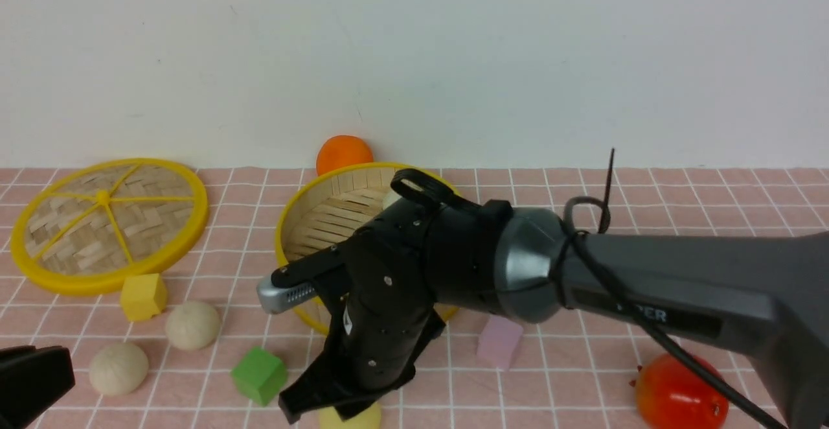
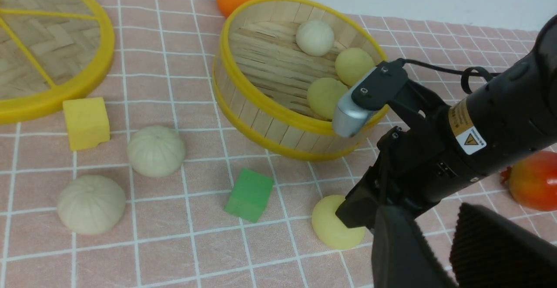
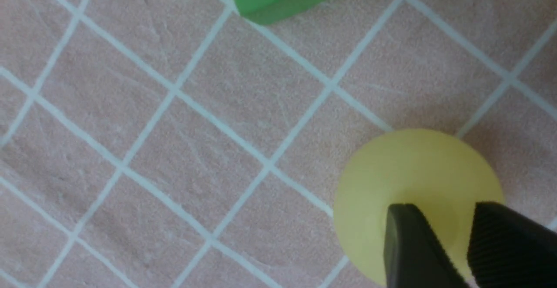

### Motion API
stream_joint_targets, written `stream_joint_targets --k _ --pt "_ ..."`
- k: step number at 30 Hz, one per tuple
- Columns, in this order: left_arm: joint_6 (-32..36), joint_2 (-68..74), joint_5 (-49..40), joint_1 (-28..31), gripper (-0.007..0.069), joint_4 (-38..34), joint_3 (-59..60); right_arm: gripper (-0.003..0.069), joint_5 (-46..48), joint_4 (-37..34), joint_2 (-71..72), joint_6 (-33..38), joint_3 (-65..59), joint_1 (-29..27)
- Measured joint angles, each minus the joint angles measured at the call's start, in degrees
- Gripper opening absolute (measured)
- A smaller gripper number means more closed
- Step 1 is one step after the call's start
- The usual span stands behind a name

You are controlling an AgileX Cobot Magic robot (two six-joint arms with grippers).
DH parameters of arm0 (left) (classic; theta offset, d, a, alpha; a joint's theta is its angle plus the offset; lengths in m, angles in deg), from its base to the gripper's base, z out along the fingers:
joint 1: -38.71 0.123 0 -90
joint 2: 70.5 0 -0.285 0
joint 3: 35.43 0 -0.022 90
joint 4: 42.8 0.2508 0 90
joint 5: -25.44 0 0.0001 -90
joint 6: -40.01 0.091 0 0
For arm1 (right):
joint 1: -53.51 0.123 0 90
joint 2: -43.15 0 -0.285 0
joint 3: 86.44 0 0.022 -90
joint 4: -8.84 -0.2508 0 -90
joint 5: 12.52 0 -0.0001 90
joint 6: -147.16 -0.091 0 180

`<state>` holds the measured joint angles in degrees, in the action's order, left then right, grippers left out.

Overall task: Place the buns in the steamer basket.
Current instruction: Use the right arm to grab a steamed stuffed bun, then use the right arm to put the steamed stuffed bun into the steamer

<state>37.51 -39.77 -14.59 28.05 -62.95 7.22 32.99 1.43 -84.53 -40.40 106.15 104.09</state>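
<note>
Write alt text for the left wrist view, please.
The right arm's fingers reach down at a pale yellow bun on the pink checked cloth. Nearby, the steamer basket holds three buns; two cream buns lie outside.

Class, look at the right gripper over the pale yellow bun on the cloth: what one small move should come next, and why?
Probably widen the right gripper before it goes lower. In the right wrist view its jaws sit over the pale yellow bun with a gap much narrower than the bun, so lowering now would likely press on top, not straddle it.
</note>
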Motion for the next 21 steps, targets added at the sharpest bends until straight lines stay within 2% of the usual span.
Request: stream_joint_targets --k 4,8,9,10,13,19,21 --pt "0.0 0.0 0.0 0.0 0.0237 0.0 0.0 0.0235 -0.3 0.1 -0.9 0.0 0.0 0.0" --pt "0.0 0.0 -0.2 0.0 0.0238 0.0 0.0 0.016 -0.3 0.1 -0.9 0.0 0.0 0.0" --pt "0.0 0.0 -0.2 0.0 0.0238 0.0 0.0 0.016 -0.2 0.1 -0.9 0.0 0.0 0.0" --pt "0.0 0.0 -0.2 0.0 0.0238 0.0 0.0 0.0097 0.1 0.1 -0.9 0.0 0.0 -0.1" --pt "0.0 0.0 -0.3 0.0 0.0238 0.0 0.0 0.0019 1.1 -0.1 -0.9 0.0 0.0 -0.6" --pt "0.0 0.0 -0.5 0.0 0.0238 0.0 0.0 0.0018 2.8 -3.0 0.4 0.6 0.0 -3.4" --pt "0.0 0.0 -0.7 0.0 0.0238 0.0 0.0 0.0018 3.0 -6.4 1.5 2.5 0.0 -4.9"
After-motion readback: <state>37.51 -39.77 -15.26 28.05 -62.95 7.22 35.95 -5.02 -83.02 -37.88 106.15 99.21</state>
